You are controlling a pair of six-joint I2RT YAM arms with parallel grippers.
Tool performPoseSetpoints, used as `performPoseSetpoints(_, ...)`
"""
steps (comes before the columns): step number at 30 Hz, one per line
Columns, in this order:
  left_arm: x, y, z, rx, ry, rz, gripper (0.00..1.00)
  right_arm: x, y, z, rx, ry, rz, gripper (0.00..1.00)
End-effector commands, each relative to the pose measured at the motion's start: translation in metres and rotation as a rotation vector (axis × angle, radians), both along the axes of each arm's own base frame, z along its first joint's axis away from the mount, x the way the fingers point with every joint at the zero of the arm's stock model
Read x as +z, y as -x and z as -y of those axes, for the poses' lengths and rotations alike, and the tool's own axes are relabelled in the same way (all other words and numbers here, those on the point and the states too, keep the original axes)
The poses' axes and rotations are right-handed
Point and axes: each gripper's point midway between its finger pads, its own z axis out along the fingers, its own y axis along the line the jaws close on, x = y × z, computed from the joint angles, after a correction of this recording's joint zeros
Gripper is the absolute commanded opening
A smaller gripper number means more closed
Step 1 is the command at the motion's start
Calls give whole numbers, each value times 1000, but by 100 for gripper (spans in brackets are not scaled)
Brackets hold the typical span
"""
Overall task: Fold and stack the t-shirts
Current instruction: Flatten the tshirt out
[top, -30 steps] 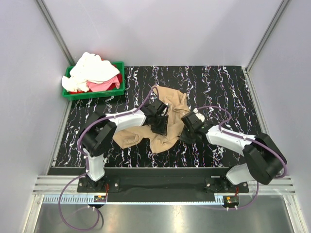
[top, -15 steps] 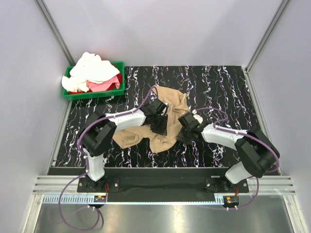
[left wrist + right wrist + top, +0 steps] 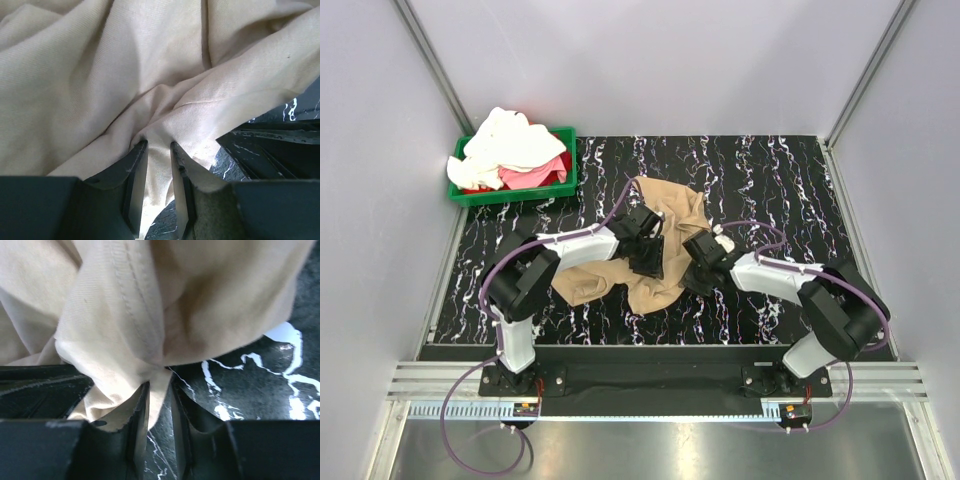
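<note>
The tan t-shirt (image 3: 678, 212) lies crumpled mid-desk (image 3: 790, 180). The left gripper (image 3: 159, 150) is slightly open over the shirt's near side. The right gripper (image 3: 159, 386) is slightly open at a hemmed fold at its right edge. The cream-white t-shirt (image 3: 510, 140) and pink-red t-shirt (image 3: 535, 177) fill the green bin (image 3: 520, 194) at the far-left corner.

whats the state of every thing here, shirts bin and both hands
tan t-shirt, crumpled, unfolded on the table
green bin, upright, holding two shirts
cream-white t-shirt, heaped unfolded atop the bin
pink-red t-shirt, bunched in the bin, partly covered
left hand, slightly open at the tan t-shirt
right hand, slightly open at the tan t-shirt
</note>
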Motion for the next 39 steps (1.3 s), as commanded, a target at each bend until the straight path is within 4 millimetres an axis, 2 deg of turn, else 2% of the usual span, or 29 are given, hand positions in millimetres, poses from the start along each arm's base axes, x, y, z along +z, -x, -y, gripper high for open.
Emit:
performPoseSetpoints(1,5,-4,4,11,42,13,31,-9,-3,3,-22,58,-9,29)
performPoseSetpoints(6,15,-3,-1,54,79,-19,33,-24,0,9,-8,118,-35,2)
performPoseSetpoints(8,35,-4,-3,66,128,-24,37,-25,0,11,-1,132,-34,0)
performPoseSetpoints(9,47,-8,-4,70,142,-9,38,-19,-3,14,-7,136,-8,0)
performPoseSetpoints(10,64,-8,-13,71,136,8,39,-15,-1,20,-8,156,-9,0)
performPoseSetpoints(11,75,-11,-21,80,120,38,40,-4,-5,22,2,166,14,0)
performPoseSetpoints(12,96,-18,-24,84,125,82,41,17,-13,28,-18,177,74,0)
performPoseSetpoints(14,133,-22,-50,115,97,164,46,39,-13,51,-28,242,89,0)
performPoseSetpoints(15,150,-26,-58,126,101,199,47,68,-23,56,-51,232,157,0)
performPoseSetpoints(16,168,-26,-78,155,86,237,49,76,-21,74,-66,269,144,0)
performPoseSetpoints(17,177,-27,-89,176,79,257,50,99,-26,79,-86,252,195,0)
performPoseSetpoints(18,184,-27,-100,195,66,275,51,108,-27,86,-98,253,207,0)
performPoseSetpoints(19,189,-28,-123,238,27,305,51,113,-27,99,-113,267,205,0)
performPoseSetpoints(21,184,-27,-145,281,-20,312,52,132,-28,111,-134,249,242,0)
performPoseSetpoints(22,170,-24,-166,318,-54,283,52,135,-26,118,-133,260,245,0)
performPoseSetpoints(24,151,-17,-185,356,-75,238,51,146,-27,135,-169,274,268,0)
performPoseSetpoints(25,142,-19,-202,403,-96,224,51,148,-26,142,-166,295,272,0)
performPoseSetpoints(26,118,-9,-215,427,-139,178,50,154,-27,151,-182,306,289,0)
performPoseSetpoints(28,104,-5,-233,479,-165,160,51,157,-27,158,-182,325,297,0)
performPoseSetpoints(29,90,3,-238,489,-177,129,51,160,-28,161,-186,331,303,0)
performPoseSetpoints(32,70,12,-242,515,-183,80,51,162,-29,177,-216,383,304,0)
performPoseSetpoints(36,54,20,-248,544,-207,48,52,164,-31,189,-240,409,301,0)
performPoseSetpoints(39,53,21,-251,599,-194,38,52,163,-28,197,-262,420,287,0)
